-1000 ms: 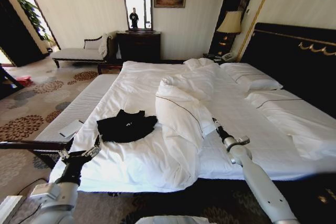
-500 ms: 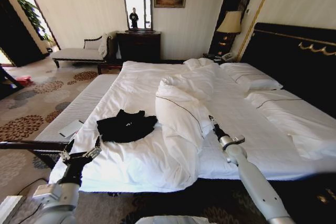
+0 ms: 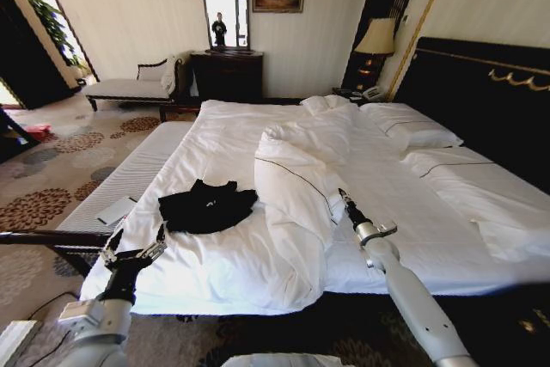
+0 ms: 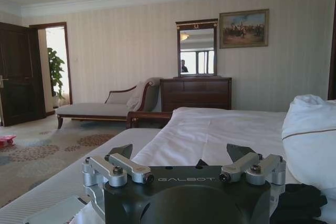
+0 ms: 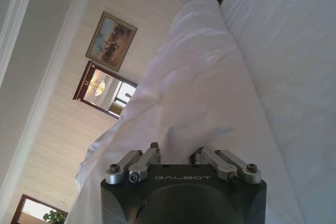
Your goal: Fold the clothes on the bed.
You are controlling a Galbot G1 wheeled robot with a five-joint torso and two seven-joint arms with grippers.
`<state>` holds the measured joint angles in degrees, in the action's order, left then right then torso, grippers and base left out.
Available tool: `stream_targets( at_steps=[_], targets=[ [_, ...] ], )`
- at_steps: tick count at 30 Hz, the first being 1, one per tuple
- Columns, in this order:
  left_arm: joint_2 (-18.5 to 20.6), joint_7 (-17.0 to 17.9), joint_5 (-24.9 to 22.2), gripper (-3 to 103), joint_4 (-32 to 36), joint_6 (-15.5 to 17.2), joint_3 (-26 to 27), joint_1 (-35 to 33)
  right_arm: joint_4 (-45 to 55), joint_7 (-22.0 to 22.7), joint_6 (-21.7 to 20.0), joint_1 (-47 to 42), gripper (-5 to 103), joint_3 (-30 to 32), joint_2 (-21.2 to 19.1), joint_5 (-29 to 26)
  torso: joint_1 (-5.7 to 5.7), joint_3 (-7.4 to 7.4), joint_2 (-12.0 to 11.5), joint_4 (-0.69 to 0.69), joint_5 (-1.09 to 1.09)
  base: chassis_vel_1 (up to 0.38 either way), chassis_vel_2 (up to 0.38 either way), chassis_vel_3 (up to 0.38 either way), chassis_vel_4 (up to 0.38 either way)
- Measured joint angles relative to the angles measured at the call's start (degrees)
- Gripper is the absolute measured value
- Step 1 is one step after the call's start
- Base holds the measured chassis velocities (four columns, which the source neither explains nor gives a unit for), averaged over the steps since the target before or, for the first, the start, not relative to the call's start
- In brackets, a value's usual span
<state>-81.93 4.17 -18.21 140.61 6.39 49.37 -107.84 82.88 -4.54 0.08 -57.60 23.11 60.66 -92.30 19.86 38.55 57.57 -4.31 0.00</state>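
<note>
Your black T-shirt lies crumpled on the white sheet of the bed, near the foot edge on the robot's left side, just beside the bunched-up white duvet that runs up the middle of the mattress. From the left wrist camera you catch a dark fold of the shirt at the lower edge, with the duvet rising behind it.

Your left hand hovers at the foot edge of the bed, short of the shirt and not touching it — its fingers are spread apart, released, with nothing between them.

Your right hand is pressed into the side of the duvet roll. In the right wrist view its fingers are drawn close together with a pinch of white duvet cloth bulging up between them, so it is grasping the duvet — not the shirt.

The pillows sit by the dark headboard, well apart from both hands
</note>
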Motion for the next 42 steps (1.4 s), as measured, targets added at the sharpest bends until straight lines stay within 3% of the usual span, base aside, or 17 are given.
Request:
stream_targets(
  at_steps=[2, 4, 7, 9, 22, 25, 42],
  targets=[
    [-0.1, 0.0, 0.0, 100, -0.1, 0.0, 0.0, 0.0, 0.0, -0.1, 0.8, 0.0, 17, -0.1, 0.2, 0.7, 0.00, 0.00, 0.0, 0.00, 0.00, 0.000, 0.000, 0.000, 0.000],
    [-0.1, 0.0, 0.0, 100, -0.1, 0.0, -0.1, 0.1, 0.0, -0.1, 1.2, -0.1, 17, -0.1, 0.3, 1.1, 0.00, 0.00, 0.0, 0.00, 0.00, 0.000, 0.000, 0.000, 0.000],
    [-0.1, -0.1, 0.1, 100, -0.2, 0.0, -0.1, 0.2, 0.3, -0.1, 2.2, -0.3, 2, -0.1, 0.6, 1.6, 0.00, 0.00, 0.0, 0.00, 0.00, 0.000, 0.000, 0.000, 0.000],
    [-0.1, -0.1, 0.1, 100, -0.2, 0.0, -0.2, 0.2, 0.4, -0.1, 2.5, -0.3, 1, 0.0, 0.7, 1.7, 0.00, 0.00, 0.0, 0.00, 0.00, 0.000, 0.000, 0.000, 0.000],
    [-0.2, -0.1, 0.1, 100, -0.6, -0.2, -0.6, 0.9, 7.3, 1.4, 11.1, -4.8, 1, 3.9, 2.8, 5.9, 0.00, 0.00, 0.0, 0.00, 0.00, 0.000, 0.000, 0.000, 0.000],
    [-0.1, -0.1, 0.0, 100, -0.7, -0.2, -0.7, 1.2, 10.0, 2.6, 14.1, -7.1, 1, 5.8, 4.2, 6.1, 0.00, 0.00, 0.0, 0.01, 0.01, 0.000, 0.000, 0.000, 0.000],
    [0.9, -0.2, -1.3, 100, -1.0, -0.6, -0.9, 2.3, 23.2, 6.1, 21.8, -16.6, 1, 13.1, 12.3, 5.8, 0.00, 0.00, 0.0, 0.00, -0.01, 0.000, 0.000, 0.000, 0.000]
  ],
)
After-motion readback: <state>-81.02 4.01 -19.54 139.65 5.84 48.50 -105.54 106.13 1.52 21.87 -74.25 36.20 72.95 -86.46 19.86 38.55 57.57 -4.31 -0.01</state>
